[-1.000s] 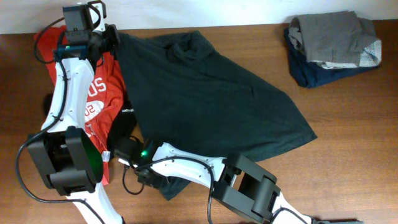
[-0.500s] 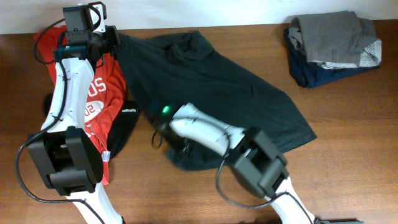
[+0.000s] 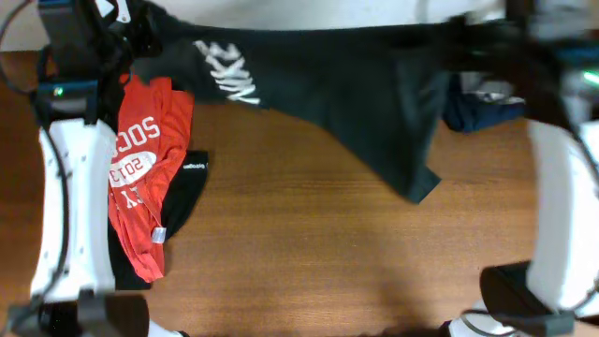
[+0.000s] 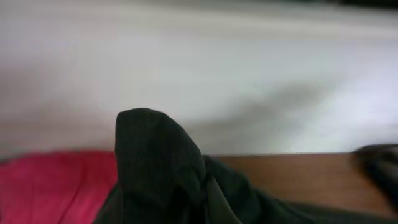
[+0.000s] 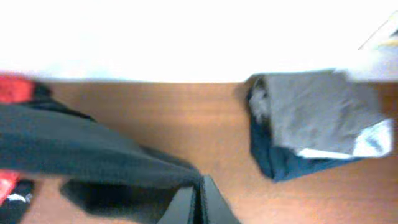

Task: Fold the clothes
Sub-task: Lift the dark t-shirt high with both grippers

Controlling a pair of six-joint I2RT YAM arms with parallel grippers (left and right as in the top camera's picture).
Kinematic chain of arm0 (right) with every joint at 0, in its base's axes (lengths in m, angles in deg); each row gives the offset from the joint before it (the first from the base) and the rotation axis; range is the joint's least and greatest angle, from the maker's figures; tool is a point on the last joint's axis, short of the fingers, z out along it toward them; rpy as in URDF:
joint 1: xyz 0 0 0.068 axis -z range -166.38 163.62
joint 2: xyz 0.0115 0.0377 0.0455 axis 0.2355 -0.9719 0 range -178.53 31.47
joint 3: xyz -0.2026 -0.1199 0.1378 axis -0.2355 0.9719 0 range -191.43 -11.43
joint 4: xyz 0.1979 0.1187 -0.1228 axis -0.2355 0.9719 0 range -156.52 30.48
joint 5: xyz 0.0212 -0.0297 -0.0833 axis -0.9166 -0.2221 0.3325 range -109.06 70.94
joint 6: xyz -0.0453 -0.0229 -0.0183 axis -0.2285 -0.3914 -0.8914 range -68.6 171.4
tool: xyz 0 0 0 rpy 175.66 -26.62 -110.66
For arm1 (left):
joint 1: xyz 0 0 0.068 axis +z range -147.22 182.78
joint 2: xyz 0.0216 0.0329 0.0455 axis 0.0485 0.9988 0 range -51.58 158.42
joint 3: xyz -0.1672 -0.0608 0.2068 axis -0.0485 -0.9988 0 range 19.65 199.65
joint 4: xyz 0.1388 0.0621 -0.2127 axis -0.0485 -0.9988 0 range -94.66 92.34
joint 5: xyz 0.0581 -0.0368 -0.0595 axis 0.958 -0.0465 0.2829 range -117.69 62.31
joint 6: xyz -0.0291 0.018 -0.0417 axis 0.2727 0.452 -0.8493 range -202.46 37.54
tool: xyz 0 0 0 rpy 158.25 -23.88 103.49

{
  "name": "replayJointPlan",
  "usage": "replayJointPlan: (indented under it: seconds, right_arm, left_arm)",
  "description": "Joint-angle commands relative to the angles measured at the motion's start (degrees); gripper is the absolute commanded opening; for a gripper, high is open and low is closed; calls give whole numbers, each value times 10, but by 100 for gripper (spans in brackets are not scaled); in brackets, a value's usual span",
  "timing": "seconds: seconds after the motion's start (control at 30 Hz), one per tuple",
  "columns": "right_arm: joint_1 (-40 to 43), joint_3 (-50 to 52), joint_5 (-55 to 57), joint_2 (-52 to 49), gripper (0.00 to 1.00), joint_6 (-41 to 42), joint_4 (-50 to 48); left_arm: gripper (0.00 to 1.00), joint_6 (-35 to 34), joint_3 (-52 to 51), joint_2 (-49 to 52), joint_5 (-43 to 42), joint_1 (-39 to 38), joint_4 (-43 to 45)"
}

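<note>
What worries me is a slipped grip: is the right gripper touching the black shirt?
Touching. The right wrist view shows the right gripper closed, with an edge of the black shirt pinched between its fingers.

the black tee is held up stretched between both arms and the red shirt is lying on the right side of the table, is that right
Not quite: the red shirt lies on the left side of the table, as the overhead view shows. The black tee part is right.
</note>
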Motion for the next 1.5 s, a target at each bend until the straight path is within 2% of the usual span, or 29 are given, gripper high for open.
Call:
replayJointPlan:
  seconds: [0.0, 0.13, 0.37, 0.53, 0.67, 0.77, 0.83, 0.87, 0.97, 1.13, 1.2, 1.3, 1.37, 1.47]
  right_arm:
    - [53, -57, -38, 11, 4, -44, 36]
    - [74, -106, -42, 40, 4, -70, 81]
    - [75, -113, -41, 97, 4, -100, 94]
    - [75, -113, -33, 87, 4, -110, 68]
    - [75, -113, -33, 28, 4, -115, 20]
    - [75, -113, -34, -22, 4, -141, -30]
    - [75, -113, -31, -70, 4, -155, -101]
    - [76, -113, -29, -97, 4, -141, -152]
    - [76, -113, -52, -133, 4, -127, -235]
    - [75, -113, -72, -130, 4, -128, -311]
    - [75, -113, -72, -121, 4, -131, -328]
    - [76, -113, -73, -103, 4, -143, -341]
    - [76, -113, -73, -94, 4, -143, -334]
    - [76, -113, -75, -90, 4, -143, -265]
  left_arm:
    - [0, -2, 3, -74, -3, -10, 3]
    - [0, -2, 3, -138, -3, -25, 3]
    - [0, -1, 3, -208, -1, -28, 5]
    - [0, 31, 3, -196, 5, -28, 19]
    - [0, 38, 3, -136, 10, -28, 61]
    - [0, 38, 3, -82, 18, -28, 127]
    - [0, 37, 3, -28, 36, -28, 216]
    - [0, 38, 3, 7, 38, -28, 285]
    - [0, 38, 3, 57, 38, -28, 414]
    - [0, 37, 22, 70, 38, -28, 511]
    - [0, 38, 58, 70, 36, -28, 501]
    - [0, 40, 118, 69, 24, -28, 440]
    - [0, 52, 158, 69, 6, -28, 381]
    - [0, 75, 214, 69, 0, -28, 237]
